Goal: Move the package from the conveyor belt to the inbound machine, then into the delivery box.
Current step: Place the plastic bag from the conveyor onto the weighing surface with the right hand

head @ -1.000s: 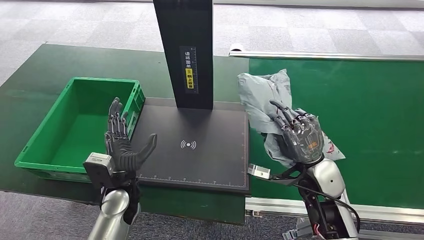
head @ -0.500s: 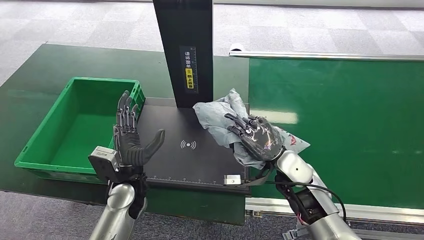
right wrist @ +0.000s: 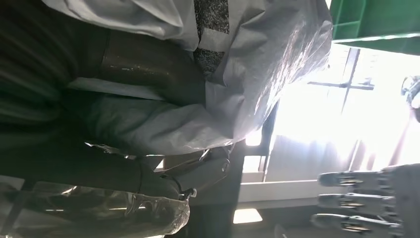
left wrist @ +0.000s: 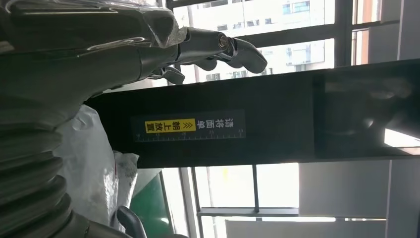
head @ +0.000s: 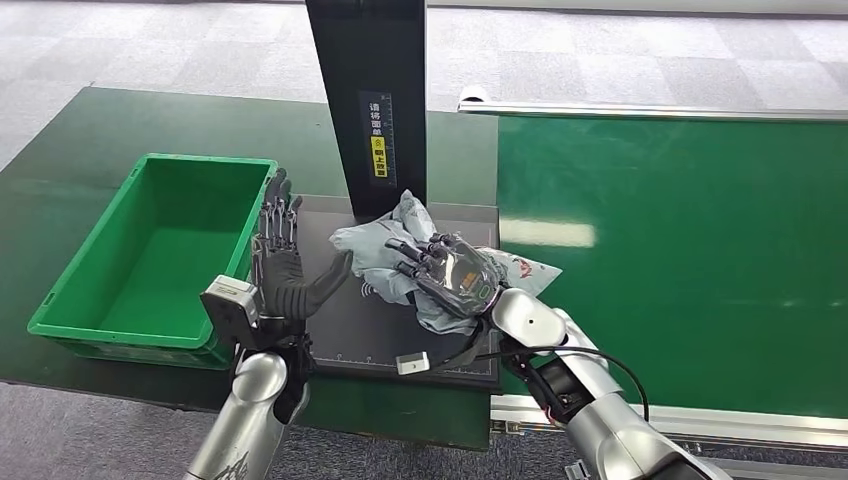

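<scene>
While over the black inbound machine (head: 330,330), grey package (head: 375,245) gripped under right hand (head: 455,280) fingers (head: 410,250); left hand (head: 283,275) spread, empty.

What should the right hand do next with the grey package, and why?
Probably lower it flat and let go. The right hand grips the grey package above the black scanner plate, beside the post, while the left hand waits open near the green box.

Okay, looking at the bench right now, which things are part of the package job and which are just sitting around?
Job: grey package, held by right hand; open left hand; black inbound machine; green delivery box; conveyor belt.
Lying about: grey carpet floor.
</scene>
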